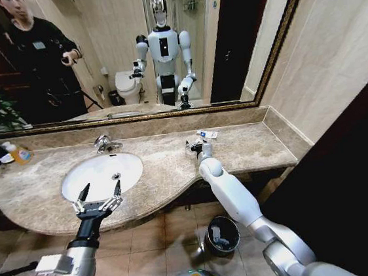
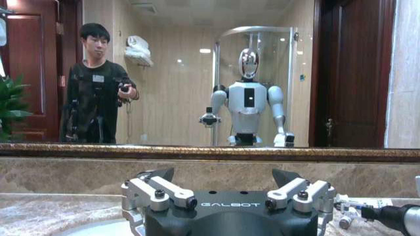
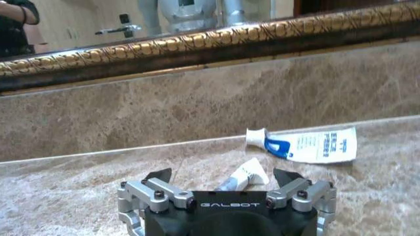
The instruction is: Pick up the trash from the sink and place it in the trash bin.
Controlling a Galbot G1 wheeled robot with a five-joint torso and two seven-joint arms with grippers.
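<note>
A white tube with blue printing (image 3: 308,145) lies flat on the marble tabletop (image 1: 250,141) near the back wall, to the right of the sink (image 1: 102,173). A smaller white tube (image 3: 244,175) lies closer in, between the spread fingers of the right claw (image 3: 223,178), which stands wide open just over the tabletop and grips nothing. The left claw (image 1: 100,194) hovers over the sink's front rim, its fingers also wide apart and empty. The dark trash bin (image 1: 221,235) stands on the floor below the tabletop edge.
</note>
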